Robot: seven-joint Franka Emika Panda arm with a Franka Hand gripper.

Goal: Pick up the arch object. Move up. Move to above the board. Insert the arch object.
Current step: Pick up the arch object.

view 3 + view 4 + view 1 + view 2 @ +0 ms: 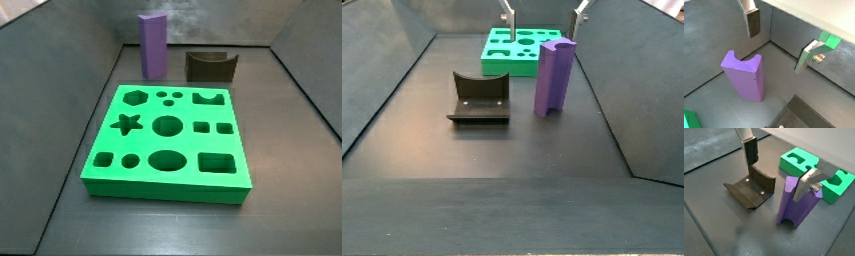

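Above the arch object (793,203) | tool (781,165) spread, empty | board (803,162) partly hidden behind finger (806,186)

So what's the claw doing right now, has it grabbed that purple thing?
Gripper open, above the purple arch object, nothing held. Arch object upright on floor. Board holes free. Fixture beside arch object, not blocking.

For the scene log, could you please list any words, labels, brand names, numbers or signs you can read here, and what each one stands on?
None can be read: the purple column, green board, dark fixture and open gripper above the column show no text.
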